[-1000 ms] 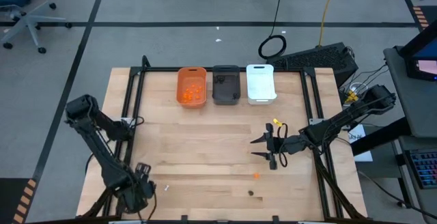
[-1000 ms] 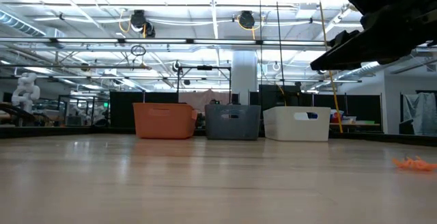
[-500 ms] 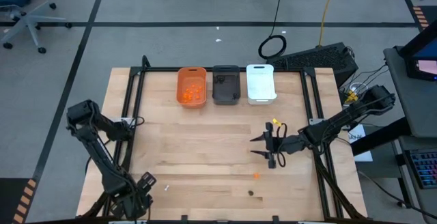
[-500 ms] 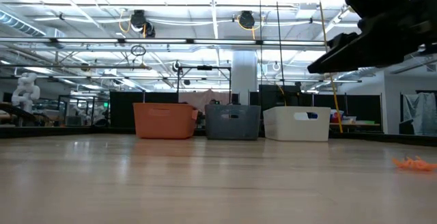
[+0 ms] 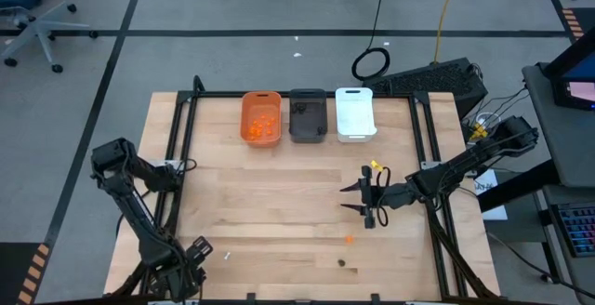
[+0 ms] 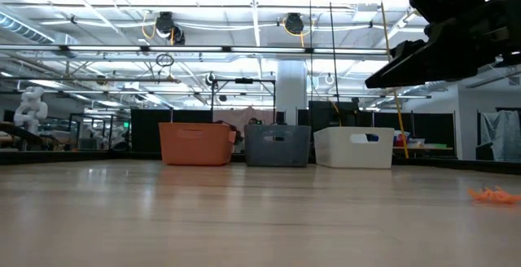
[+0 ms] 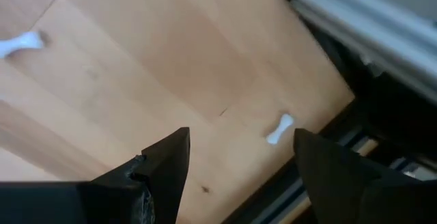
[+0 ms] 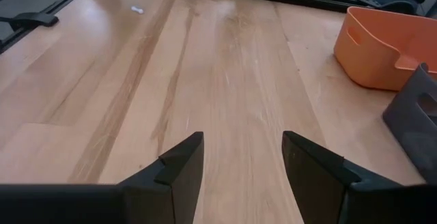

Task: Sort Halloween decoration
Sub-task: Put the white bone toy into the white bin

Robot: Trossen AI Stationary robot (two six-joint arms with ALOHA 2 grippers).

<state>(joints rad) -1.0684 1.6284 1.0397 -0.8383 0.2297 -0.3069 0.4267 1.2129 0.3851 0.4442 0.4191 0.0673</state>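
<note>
Though spread wide and released, grasping nothing: left claw (image 5: 193, 251) (image 7: 239, 142), low over the bench (image 5: 279, 184) near its seven o'clock corner. Just off its tips, towards three o'clock, a white stick (image 5: 226, 256) (image 7: 278, 129) flat on the wood by the bench edge, apart from both fingers. Farther off in the left wrist view, a second white stick (image 7: 20, 43), also lying flat.

At three o'clock of bench centre, raised above the wood and pointing towards nine o'clock: right claw (image 5: 346, 199) (image 6: 383, 76) (image 8: 242, 145). Fingers parted, released, with bare wood showing between them.

Below that claw, towards five o'clock, an orange piece (image 5: 349, 240) (image 6: 492, 194) flat on the bench. Nearer the six o'clock edge, a dark lump (image 5: 341, 263).

Along the twelve o'clock edge, side by side from nine o'clock to three o'clock: orange bin (image 5: 245, 119) (image 6: 194, 143), dark grey bin (image 5: 294, 124) (image 6: 277, 145), white bin (image 5: 355, 119) (image 6: 352, 147). Inside the orange bin, a cluster of orange blobs (image 5: 264, 125). Cannot tell what sits in the other two.
</note>
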